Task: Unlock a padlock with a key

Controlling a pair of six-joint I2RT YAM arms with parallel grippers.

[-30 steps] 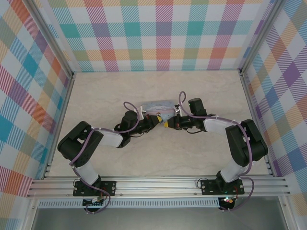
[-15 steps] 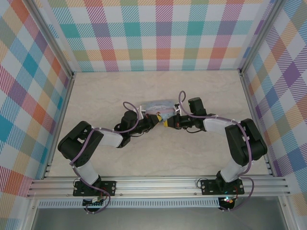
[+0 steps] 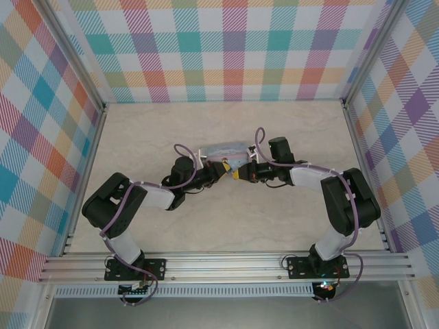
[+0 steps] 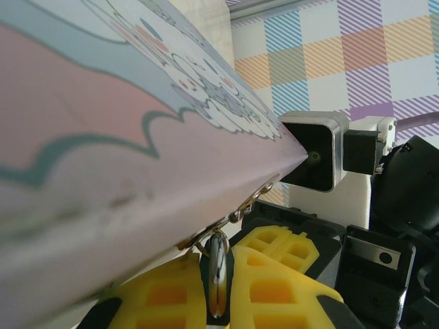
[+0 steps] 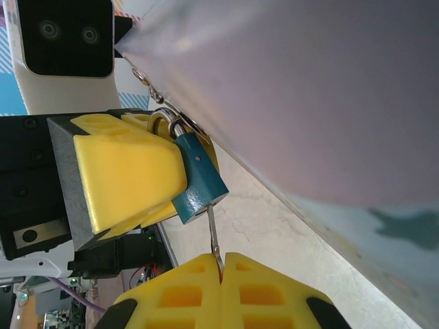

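At table centre, at 6 o'clock of the tin (image 3: 226,148), the left gripper (image 4: 219,274), clamped on the hanging padlock (image 5: 199,179), and the right gripper (image 5: 221,264), pinching the key (image 5: 213,236), have nudged toward 12 o'clock; the key looks seated, ready to turn.

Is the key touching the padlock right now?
Touching. Right wrist view: the key, pinched in the right tool, runs straight up into the underside of the padlock with no gap visible.
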